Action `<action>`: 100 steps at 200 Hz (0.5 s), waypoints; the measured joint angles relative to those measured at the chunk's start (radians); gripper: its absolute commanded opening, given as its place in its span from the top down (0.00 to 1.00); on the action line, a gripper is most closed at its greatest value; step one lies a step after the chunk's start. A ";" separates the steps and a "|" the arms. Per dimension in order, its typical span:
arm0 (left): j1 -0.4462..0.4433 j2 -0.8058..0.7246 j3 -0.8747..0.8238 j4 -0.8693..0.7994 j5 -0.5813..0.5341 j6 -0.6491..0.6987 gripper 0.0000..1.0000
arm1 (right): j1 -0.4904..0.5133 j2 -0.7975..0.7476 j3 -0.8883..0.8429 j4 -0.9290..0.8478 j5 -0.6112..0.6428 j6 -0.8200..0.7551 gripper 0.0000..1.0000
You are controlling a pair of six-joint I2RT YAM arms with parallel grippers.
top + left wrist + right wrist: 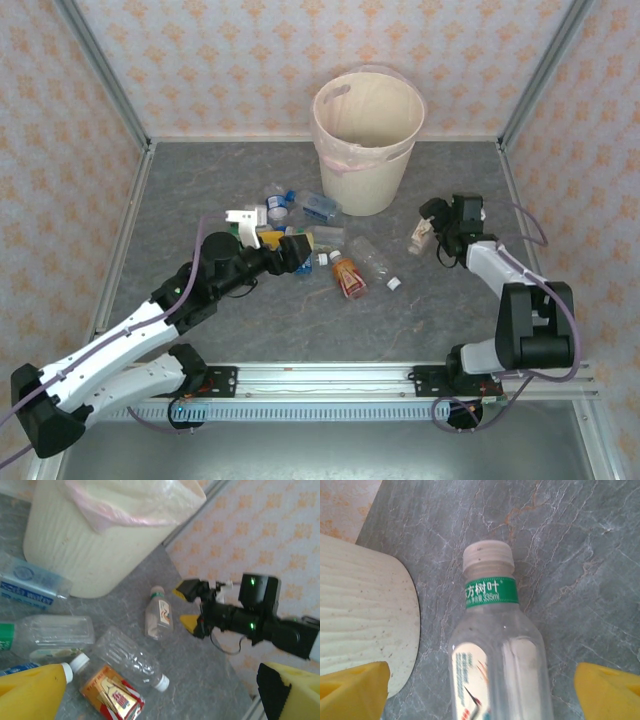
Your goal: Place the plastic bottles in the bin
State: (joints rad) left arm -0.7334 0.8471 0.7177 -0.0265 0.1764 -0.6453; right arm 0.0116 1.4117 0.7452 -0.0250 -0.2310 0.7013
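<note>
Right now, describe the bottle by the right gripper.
Find the cream bin, then look right of its base, by the right gripper. The bottle lies alone there, clear with a white cap and green neck band, apart from the pile.

Both arms reach forward, left gripper (258, 227) and right gripper (192, 605) spread wide.

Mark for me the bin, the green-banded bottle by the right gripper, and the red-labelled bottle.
bin (372, 180), top external view, on its outer wall.
green-banded bottle (490, 592), right wrist view, on the green neck band.
red-labelled bottle (349, 278), top external view, on its label.
</note>
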 measured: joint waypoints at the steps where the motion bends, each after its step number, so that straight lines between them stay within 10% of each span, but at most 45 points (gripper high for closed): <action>1: 0.000 0.001 0.000 0.000 0.001 0.001 0.01 | 0.000 0.001 0.002 -0.002 0.000 0.000 0.06; 100: -0.006 -0.034 0.000 0.000 0.007 0.026 0.01 | 0.103 0.284 0.268 -0.215 0.157 -0.156 0.15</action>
State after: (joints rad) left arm -0.7399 0.8135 0.7174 -0.0265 0.1837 -0.6189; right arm 0.1146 1.6958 1.0130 -0.2401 -0.0742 0.5453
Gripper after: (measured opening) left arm 0.990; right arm 0.869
